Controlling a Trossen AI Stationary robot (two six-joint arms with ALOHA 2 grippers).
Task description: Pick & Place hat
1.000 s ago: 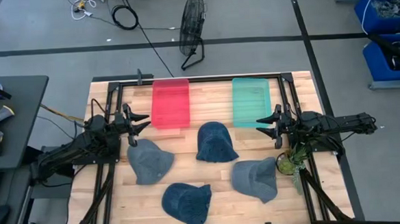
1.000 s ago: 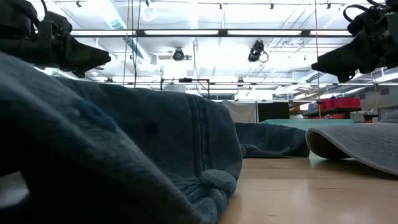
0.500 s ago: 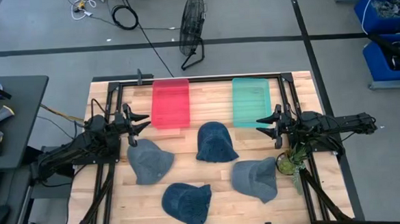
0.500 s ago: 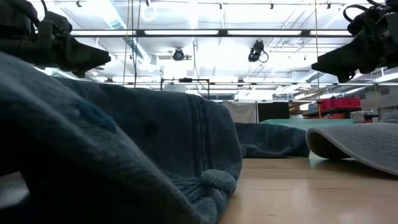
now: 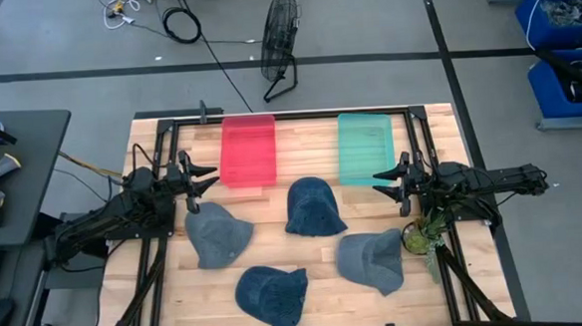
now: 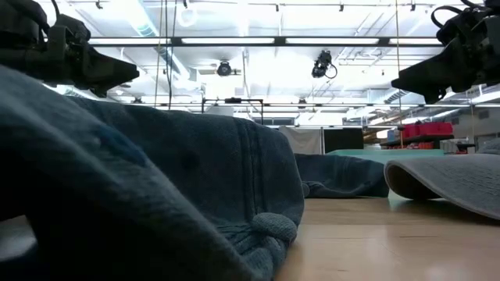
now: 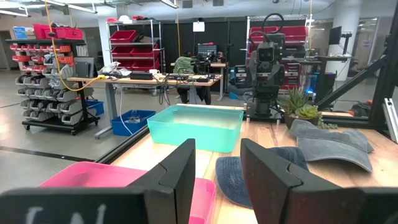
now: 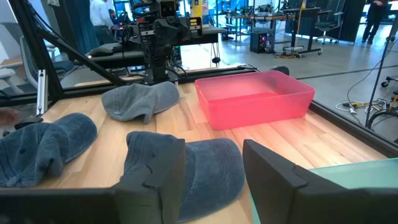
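Observation:
Several hats lie brim-down on the wooden table: a grey-blue one at the left (image 5: pixel 218 236), a dark blue one in the middle (image 5: pixel 313 206), a dark blue one near the front edge (image 5: pixel 272 295) and a grey one at the right (image 5: pixel 372 260). My left gripper (image 5: pixel 205 179) hovers open above the table, just beyond the left hat and beside the red bin. My right gripper (image 5: pixel 384 180) hovers open to the right of the middle hat, near the teal bin. Both sets of fingers (image 7: pixel 217 177) (image 8: pixel 214 171) hold nothing.
A red bin (image 5: pixel 247 150) and a teal bin (image 5: pixel 366 148) stand along the far edge of the table. A small potted plant (image 5: pixel 416 237) sits at the right edge beside the grey hat. Black frame rails run along the left and right sides. Bare wood shows between the hats.

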